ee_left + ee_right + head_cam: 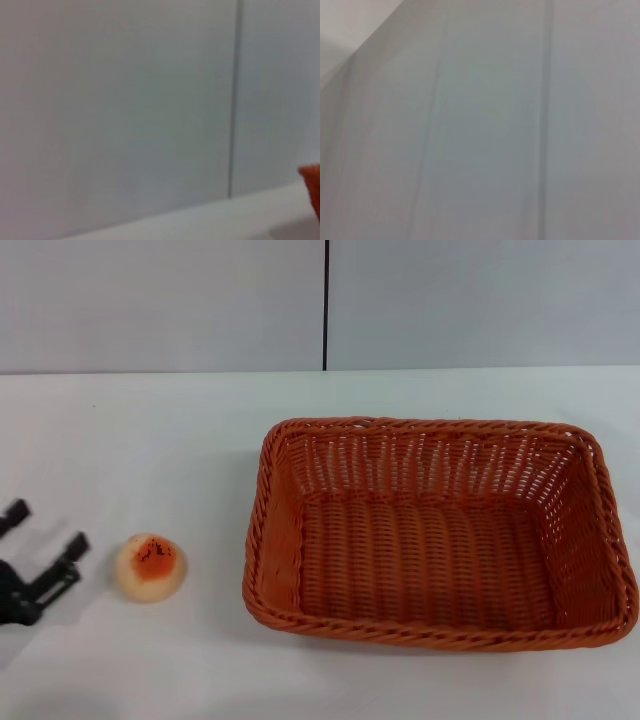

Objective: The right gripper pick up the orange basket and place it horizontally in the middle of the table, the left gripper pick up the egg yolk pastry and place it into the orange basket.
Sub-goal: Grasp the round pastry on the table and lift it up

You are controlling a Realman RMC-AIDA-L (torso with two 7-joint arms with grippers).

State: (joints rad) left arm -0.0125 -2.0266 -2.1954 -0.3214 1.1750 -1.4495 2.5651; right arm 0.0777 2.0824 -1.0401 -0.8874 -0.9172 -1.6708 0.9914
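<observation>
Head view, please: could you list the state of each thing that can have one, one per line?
Orange basket: upright on the table, lying lengthwise across it, empty.
Egg yolk pastry: resting on the table left of the basket, apart from it, not gripped.
Left gripper: open, at the left edge beside the pastry, not touching it.
Right gripper: not in view.
</observation>
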